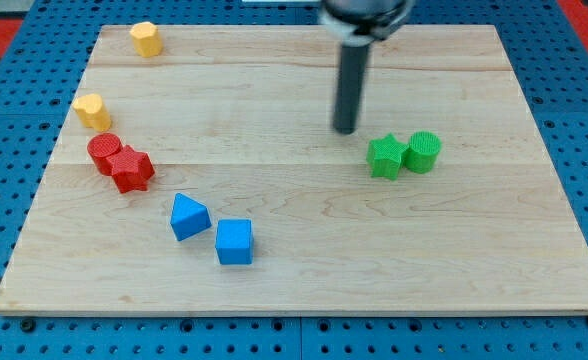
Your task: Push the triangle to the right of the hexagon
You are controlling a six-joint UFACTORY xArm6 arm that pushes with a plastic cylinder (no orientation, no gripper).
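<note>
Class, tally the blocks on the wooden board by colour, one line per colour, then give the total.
Yellow: 2, a hexagon block and a second yellow block
Red: 2, a round block and a star block
Blue: 2, a triangle block and a cube
Green: 2, a star block and a round block
Total: 8

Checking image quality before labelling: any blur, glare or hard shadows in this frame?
Camera view: lighting even, no glare on the wooden board. Blocks sharp with only faint soft shadows, e.g. blue triangle and yellow hexagon. The arm's upper part at the view's top is blurred and cropped; my tip is blurred too, left of the green blocks.
</note>
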